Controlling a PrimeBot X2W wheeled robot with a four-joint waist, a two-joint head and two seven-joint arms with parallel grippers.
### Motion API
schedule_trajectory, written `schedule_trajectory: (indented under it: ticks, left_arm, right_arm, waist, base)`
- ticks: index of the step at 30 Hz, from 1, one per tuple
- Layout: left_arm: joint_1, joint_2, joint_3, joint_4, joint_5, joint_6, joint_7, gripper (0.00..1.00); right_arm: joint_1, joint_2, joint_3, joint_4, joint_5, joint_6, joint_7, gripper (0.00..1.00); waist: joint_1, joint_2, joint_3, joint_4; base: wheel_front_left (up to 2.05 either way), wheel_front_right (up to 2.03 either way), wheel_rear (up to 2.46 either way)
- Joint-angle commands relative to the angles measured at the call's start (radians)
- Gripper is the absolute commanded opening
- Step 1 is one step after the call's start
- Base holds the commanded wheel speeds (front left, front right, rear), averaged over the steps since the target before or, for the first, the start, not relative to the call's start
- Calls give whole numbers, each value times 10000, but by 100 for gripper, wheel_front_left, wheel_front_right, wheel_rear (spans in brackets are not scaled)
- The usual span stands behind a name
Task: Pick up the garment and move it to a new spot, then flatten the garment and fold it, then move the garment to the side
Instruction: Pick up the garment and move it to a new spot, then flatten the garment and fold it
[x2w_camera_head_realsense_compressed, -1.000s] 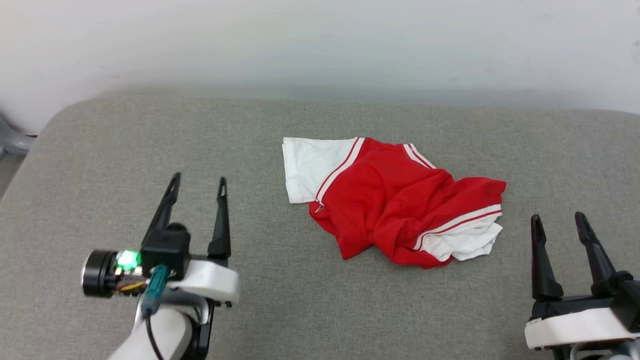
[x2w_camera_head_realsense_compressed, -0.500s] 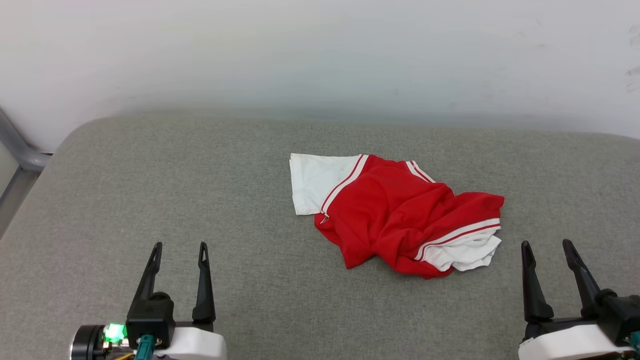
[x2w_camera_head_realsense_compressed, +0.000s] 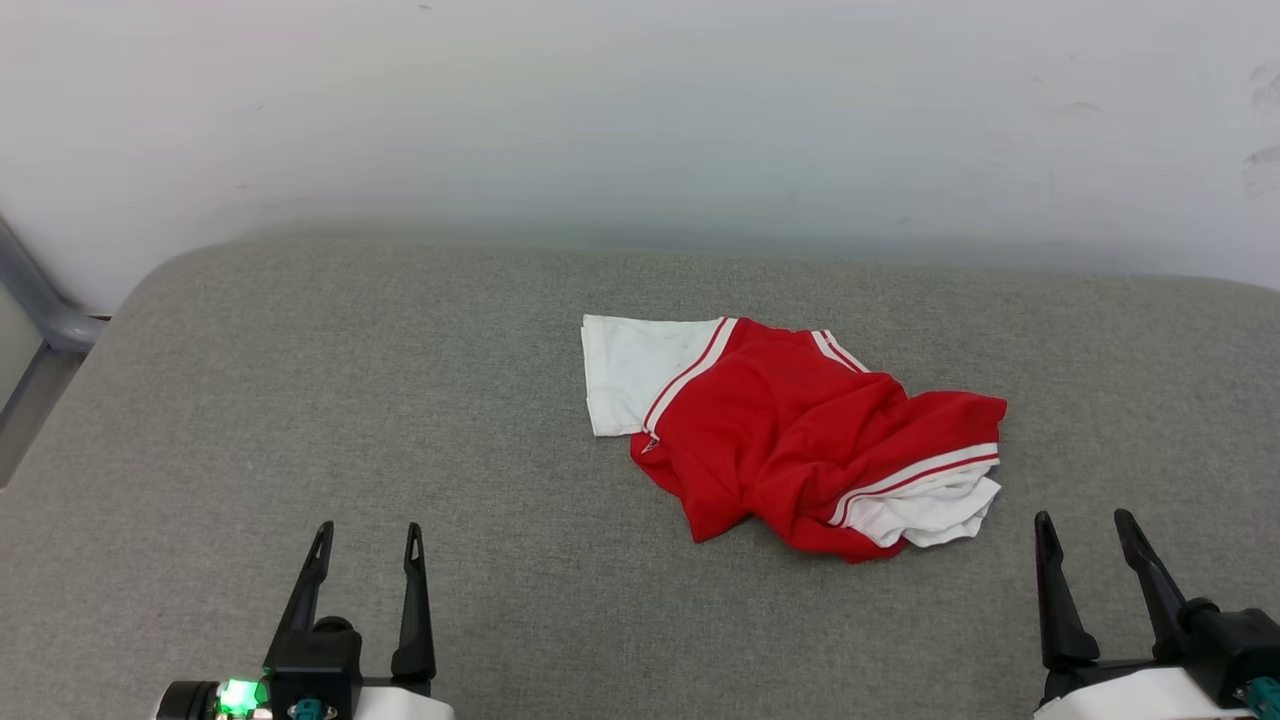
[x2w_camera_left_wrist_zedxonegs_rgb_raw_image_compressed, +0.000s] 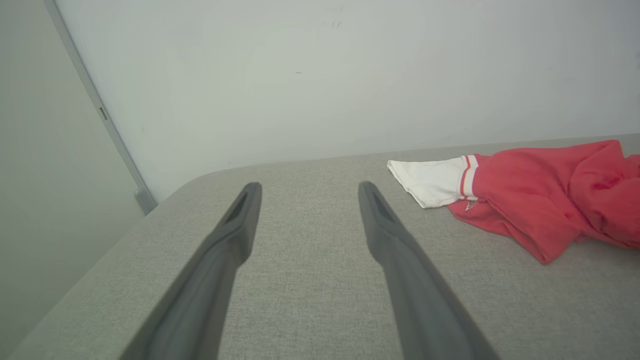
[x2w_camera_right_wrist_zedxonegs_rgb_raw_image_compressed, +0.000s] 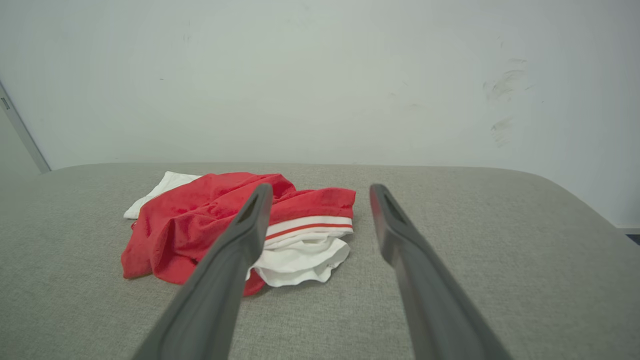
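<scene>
Head view: L gripper (x2w_camera_head_realsense_compressed: 369, 527), R gripper (x2w_camera_head_realsense_compressed: 1083, 514) retracted.

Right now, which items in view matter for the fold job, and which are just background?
For the job:
garment, crumpled on the grey padded surface
left gripper, open, empty
right gripper, open, empty

Just there:
white wall
grey metal bar at the left edge
</scene>
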Motion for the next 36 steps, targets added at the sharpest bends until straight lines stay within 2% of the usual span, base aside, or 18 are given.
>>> schedule_trajectory:
  ticks: [1,17,23,29,32,36]
  left_arm:
    - [75,-101,70,27,98,-75,-25,100]
    - [232,-625,673,116,587,-681,-25,100]
    - [204,-738,803,123,706,-801,-25,100]
    - [32,-858,795,146,848,-922,-26,100]
    - [-37,-906,782,179,878,-965,-26,100]
    - [-170,-952,807,183,928,-993,-26,100]
  right_arm:
    - [107,20,8,43,67,-7,-17,100]
    - [49,20,-29,83,77,-7,-17,100]
    - [-548,19,-367,-291,-266,-8,-17,100]
    - [-1659,20,-735,-874,-1115,-7,-18,100]
    - [-2300,-326,-604,-839,-1357,-8,-17,100]
    - [-3196,-1116,50,-303,-1261,-8,87,100]
  waist:
    - [1,-1,-5,-7]
    - [1,-1,-39,12]
    - [1,-1,-1,6]
    - [1,-1,167,83]
    - [1,-1,305,131]
    - [1,-1,495,164]
  base:
    - [0,0,0]
    - [0,0,0]
    - [0,0,0]
    - [0,0,0]
    - [0,0,0]
    - [0,0,0]
